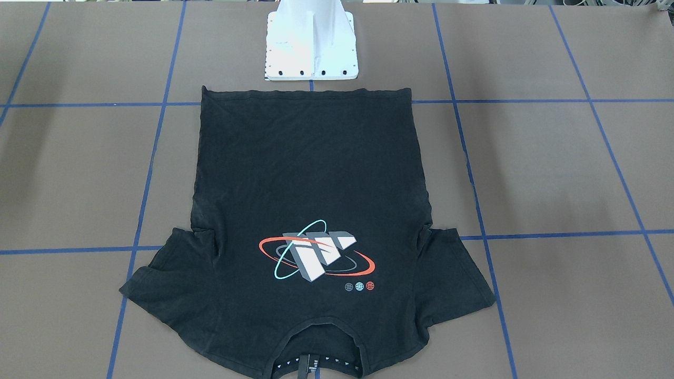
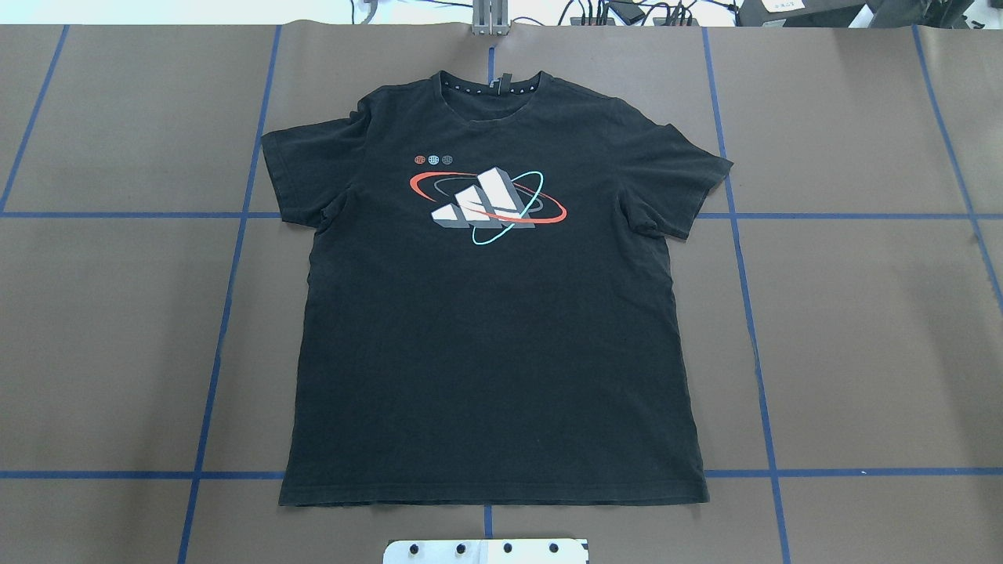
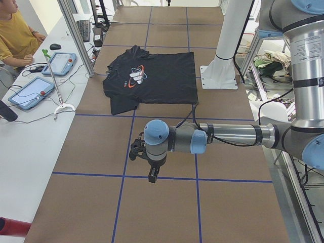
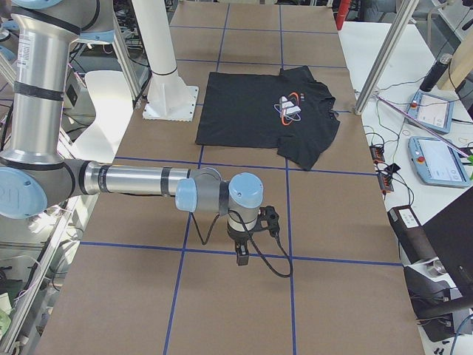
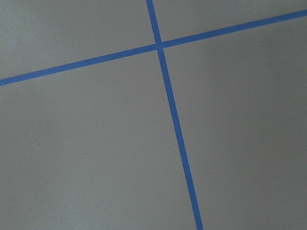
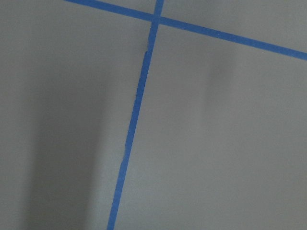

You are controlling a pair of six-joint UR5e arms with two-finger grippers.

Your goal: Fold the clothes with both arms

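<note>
The black T-shirt [image 2: 494, 313] lies spread flat on the brown table, logo side up, with its collar at the far edge and its hem toward the robot base. It also shows in the front view [image 1: 310, 210] and both side views [image 3: 152, 78] [image 4: 270, 111]. My left gripper [image 3: 152, 174] hangs over bare table well off the shirt's left side. My right gripper [image 4: 242, 255] hangs over bare table well off its right side. Neither holds cloth, and I cannot tell if they are open or shut. Both wrist views show only table and blue tape.
The white base pedestal [image 1: 310, 47] stands just behind the shirt's hem. Blue tape lines [image 2: 227, 313] grid the table. A person in yellow [image 3: 15, 35] sits by touch panels [image 3: 30, 93] on a side bench. More panels [image 4: 440, 159] lie on the other side.
</note>
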